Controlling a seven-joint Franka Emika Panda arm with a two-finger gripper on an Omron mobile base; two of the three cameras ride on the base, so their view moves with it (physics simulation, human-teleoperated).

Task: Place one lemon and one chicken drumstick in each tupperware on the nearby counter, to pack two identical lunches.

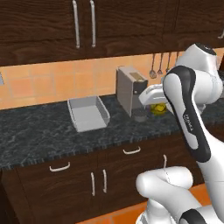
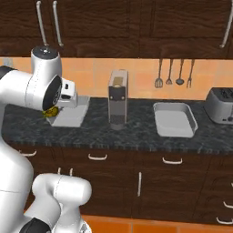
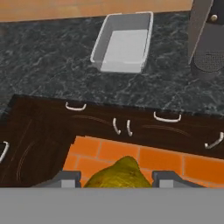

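Here the pincer (image 3: pixel 116 179) is clenched on a yellow-green lemon (image 3: pixel 117 174), which sits squeezed between the two dark finger tips in the hand view, held clear of the surface so it can be carried to a container. In the left base view the lemon (image 1: pixel 159 109) peeks out beside the arm, just right of the coffee machine (image 1: pixel 130 89). The near tupperware (image 3: pixel 123 41) lies on the dark worktop (image 3: pixel 52 61) ahead of the hand, and it looks empty. The second tupperware (image 2: pixel 174 119) rests well apart, near the toaster (image 2: pixel 220 105), also empty. Judging from this, neither lunch has received anything yet, and no drumstick can be made out.
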